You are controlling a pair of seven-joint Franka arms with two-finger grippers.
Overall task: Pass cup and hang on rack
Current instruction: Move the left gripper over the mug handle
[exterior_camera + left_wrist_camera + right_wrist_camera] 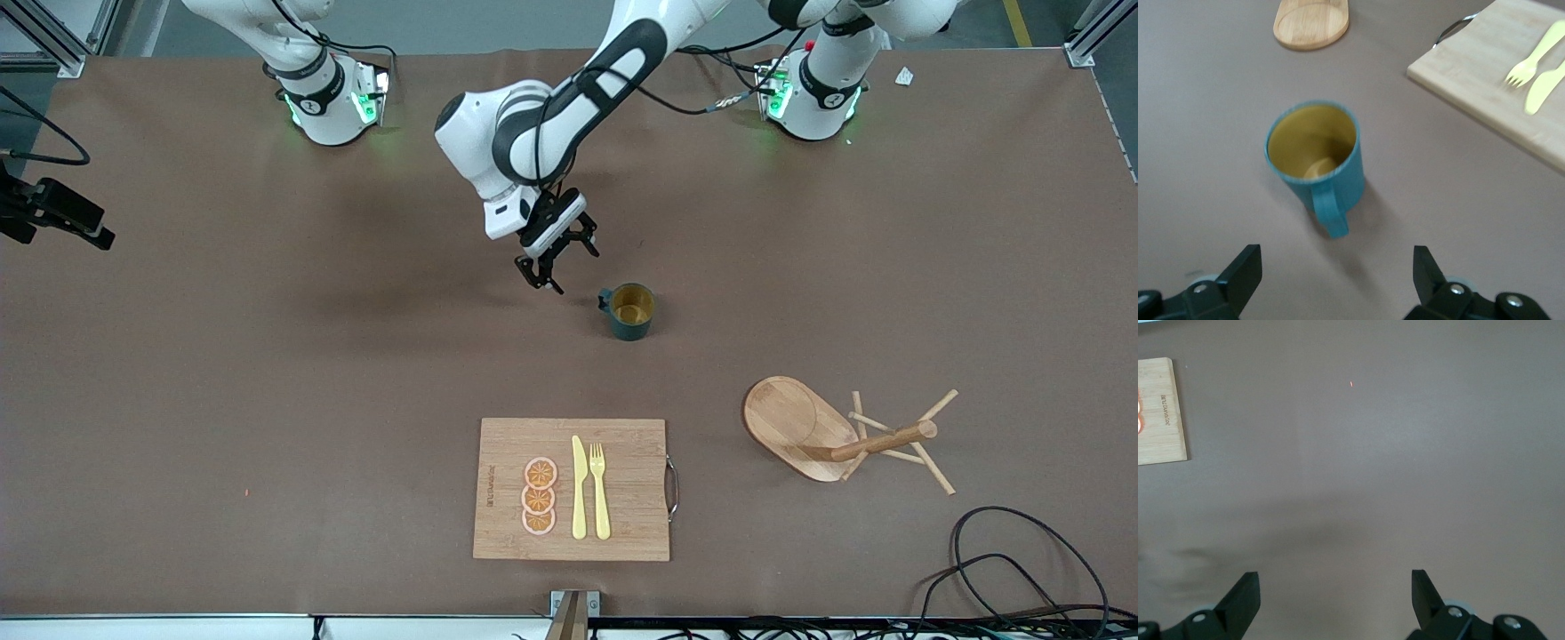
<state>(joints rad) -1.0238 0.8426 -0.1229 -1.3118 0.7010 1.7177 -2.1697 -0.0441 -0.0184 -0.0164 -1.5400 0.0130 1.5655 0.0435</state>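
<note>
The cup [631, 311] is a dark teal mug with a yellowish inside, standing upright on the brown table with its mouth up. Its loop handle points toward my left gripper [562, 262], which hovers open just beside the cup on the handle side. In the left wrist view the cup [1315, 157] sits ahead of the open left gripper [1337, 270], apart from both fingers. The rack [787, 418], light wood with an oval base, post and thin pegs, lies nearer the front camera toward the left arm's end. My right gripper [1335, 590] is open over bare table, holding nothing.
A bamboo cutting board [622, 444] with a metal handle lies near the front edge, carrying orange slices [539, 496], a yellow knife [579, 489] and a fork [600, 489]. Black cables [1022, 569] coil at the front corner by the left arm's end.
</note>
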